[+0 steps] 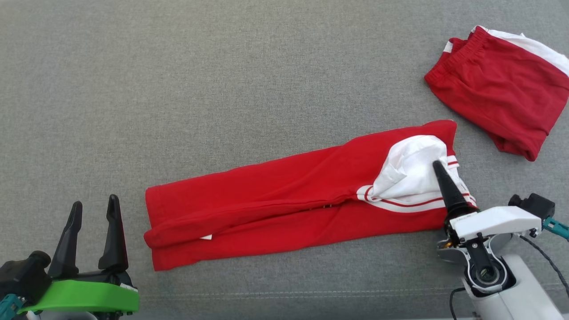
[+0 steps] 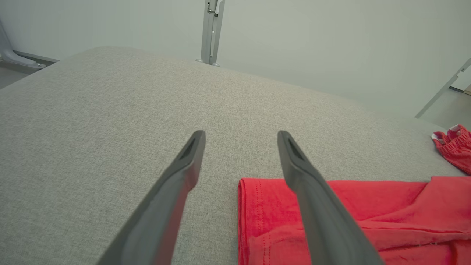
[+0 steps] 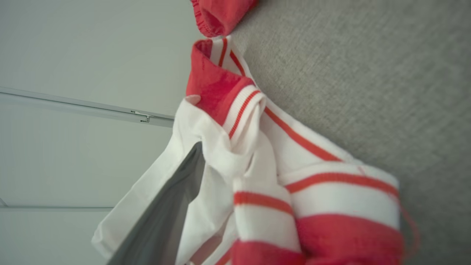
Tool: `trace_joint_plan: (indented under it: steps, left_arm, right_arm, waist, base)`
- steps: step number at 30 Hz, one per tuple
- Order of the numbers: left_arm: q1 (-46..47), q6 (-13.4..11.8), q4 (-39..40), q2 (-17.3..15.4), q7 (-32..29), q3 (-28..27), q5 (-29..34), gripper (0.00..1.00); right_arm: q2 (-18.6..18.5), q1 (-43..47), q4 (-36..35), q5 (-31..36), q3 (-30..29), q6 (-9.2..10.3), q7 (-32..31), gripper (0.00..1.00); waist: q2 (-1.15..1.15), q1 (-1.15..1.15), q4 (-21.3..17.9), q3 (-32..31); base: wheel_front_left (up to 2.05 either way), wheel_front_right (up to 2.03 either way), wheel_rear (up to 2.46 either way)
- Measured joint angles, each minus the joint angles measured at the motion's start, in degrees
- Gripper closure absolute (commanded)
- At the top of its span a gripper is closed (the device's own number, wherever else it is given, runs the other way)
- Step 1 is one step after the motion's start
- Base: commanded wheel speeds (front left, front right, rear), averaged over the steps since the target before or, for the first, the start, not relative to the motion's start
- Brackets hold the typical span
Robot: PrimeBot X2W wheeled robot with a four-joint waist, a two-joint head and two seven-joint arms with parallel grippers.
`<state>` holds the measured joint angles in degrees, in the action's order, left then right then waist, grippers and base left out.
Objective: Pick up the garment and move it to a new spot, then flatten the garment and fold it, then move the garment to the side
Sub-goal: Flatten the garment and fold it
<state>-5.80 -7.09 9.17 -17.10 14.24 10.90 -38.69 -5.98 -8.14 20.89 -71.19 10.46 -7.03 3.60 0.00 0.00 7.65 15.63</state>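
The right gripper (image 1: 441, 171), at the lower right of the head frame, is spread wide. One dark tapered finger (image 3: 173, 206) lies on the white turned-out lining at the collar end of the garment (image 1: 284, 200), and the other is hidden by the cloth. The left gripper (image 1: 95, 202), lower left, gapes wide and empty near the garment's hemmed end. The garment is a long, flattened red knit with a ribbed white, red-striped band, lying across the lower centre of the coarse grey woven surface (image 1: 222, 66), with a crumpled red-and-white piece (image 1: 498, 89) at the upper right.

Garment (image 1: 275, 195) matt red cloth (white parts ribbed); surface (image 1: 222, 66) coarse grey woven fabric.
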Motion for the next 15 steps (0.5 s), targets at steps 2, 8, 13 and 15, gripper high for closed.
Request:
trace_joint_plan:
  steps: [2,8,13,15]
  left_arm:
    - [0.00,0.00,0.01,0.10,0.01,0.04,0.12,0.00]
    - [-0.01,0.00,-0.10,1.03,0.01,-0.93,0.13,0.00]
    - [-0.01,0.00,-0.07,1.80,0.01,-1.90,0.13,0.00]
    - [-0.01,0.00,0.02,1.99,0.01,-1.96,0.13,0.00]
  right_arm:
    - [-0.31,-1.08,0.46,0.00,-0.35,0.00,0.34,1.00]
    - [-1.38,-2.57,0.64,-1.01,-0.35,-0.01,0.33,1.00]
    - [-2.66,-2.55,-0.55,-1.20,0.23,-0.02,0.32,1.00]
    - [-4.21,-2.54,-1.52,-0.74,0.35,-0.02,0.33,1.00]
  waist:
    - [0.00,0.00,0.01,0.04]
    - [0.00,0.00,-0.06,-0.13]
    - [0.00,0.00,-0.70,-0.08]
    - [0.00,0.00,-1.06,0.01]
  base:
    - [0.00,0.00,0.00]
    - [0.00,0.00,0.00]
    - [0.00,0.00,0.00]
    - [0.00,0.00,0.00]
